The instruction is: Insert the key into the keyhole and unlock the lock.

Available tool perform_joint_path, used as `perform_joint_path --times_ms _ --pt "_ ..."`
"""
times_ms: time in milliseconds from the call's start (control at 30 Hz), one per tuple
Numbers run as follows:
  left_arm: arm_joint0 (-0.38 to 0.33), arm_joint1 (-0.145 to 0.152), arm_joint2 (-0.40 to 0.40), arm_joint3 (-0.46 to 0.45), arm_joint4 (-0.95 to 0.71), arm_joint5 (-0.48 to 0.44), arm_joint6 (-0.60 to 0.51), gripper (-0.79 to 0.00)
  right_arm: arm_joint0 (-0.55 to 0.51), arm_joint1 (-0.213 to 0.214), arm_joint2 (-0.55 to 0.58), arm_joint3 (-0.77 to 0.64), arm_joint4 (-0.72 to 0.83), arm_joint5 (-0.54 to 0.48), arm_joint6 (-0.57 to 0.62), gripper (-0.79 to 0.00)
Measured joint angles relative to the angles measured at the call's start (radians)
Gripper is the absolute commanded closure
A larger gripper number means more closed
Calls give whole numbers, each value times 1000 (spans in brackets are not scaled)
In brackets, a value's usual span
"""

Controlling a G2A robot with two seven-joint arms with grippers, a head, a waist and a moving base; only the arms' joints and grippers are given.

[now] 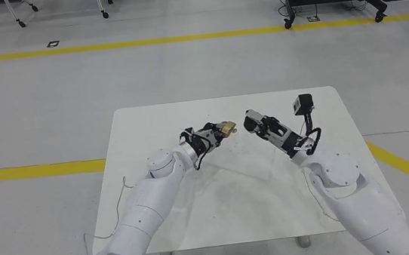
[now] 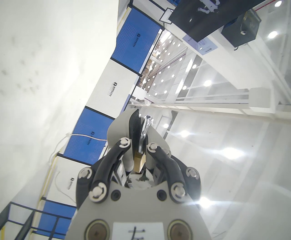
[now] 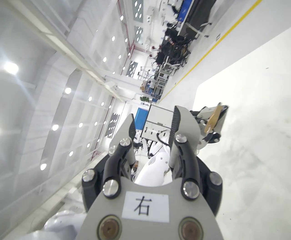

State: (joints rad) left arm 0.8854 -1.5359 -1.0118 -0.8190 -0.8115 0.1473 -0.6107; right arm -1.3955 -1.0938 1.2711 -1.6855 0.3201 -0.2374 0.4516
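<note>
Left gripper [image 2: 142,127] clamps the small square brass padlock [image 2: 139,161] over the white table [image 1: 152,133]; right gripper [image 3: 154,114] hangs spread and empty nearby. My worry: any push could twist that padlock in its pinch.

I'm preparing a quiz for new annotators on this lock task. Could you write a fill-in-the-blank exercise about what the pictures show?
1. The left pincer is ____ on the brass padlock.
2. The right pincer is ____, with nothing between its fingers.
3. Both pincers hang above the table, whose top is ____ in colour.

Missing words: shut; open; white.
</note>
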Motion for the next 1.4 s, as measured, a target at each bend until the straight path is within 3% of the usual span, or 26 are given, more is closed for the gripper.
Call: perform_joint_path --times_ms 133,267,500,1400 --pt "-4 -8 -15 22 -72 4 -28 0 25 -8 -42 127 -51 -195 55 0" --pt "-9 -12 -27 44 -117 14 -48 0 47 -15 -71 207 -51 -273 92 0" --pt "-23 -19 -11 61 -105 15 -95 0 71 -21 -78 239 -15 -310 126 0" --pt "-36 -29 -3 78 -76 4 -174 0 112 -39 -95 274 -76 -250 87 0"
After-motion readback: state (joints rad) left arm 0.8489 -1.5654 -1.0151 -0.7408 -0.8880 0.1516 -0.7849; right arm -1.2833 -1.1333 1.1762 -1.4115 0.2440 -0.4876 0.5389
